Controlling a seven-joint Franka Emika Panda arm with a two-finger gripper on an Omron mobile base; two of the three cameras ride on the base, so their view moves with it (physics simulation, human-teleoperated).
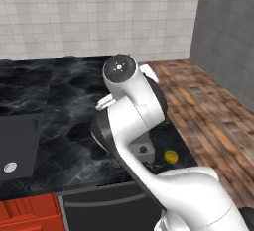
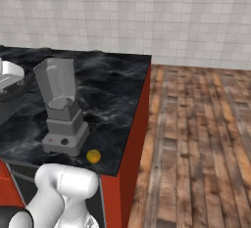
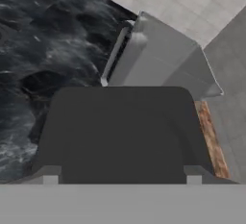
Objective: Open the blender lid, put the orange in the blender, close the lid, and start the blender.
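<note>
while the gripper [image 3: 120,180] is gripping the flat dark square blender lid [image 3: 120,131], jaws spread wide across it, the grey blender [image 2: 61,107] is standing upright on the black marble counter [image 2: 112,90], tapered jar open-topped. the round orange [image 2: 93,156] is sitting just beside its stepped base.

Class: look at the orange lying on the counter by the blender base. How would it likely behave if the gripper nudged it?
The orange is round, so it would probably roll. It lies near the counter corner, so a push outward might send it off. Small, it looks light.
</note>
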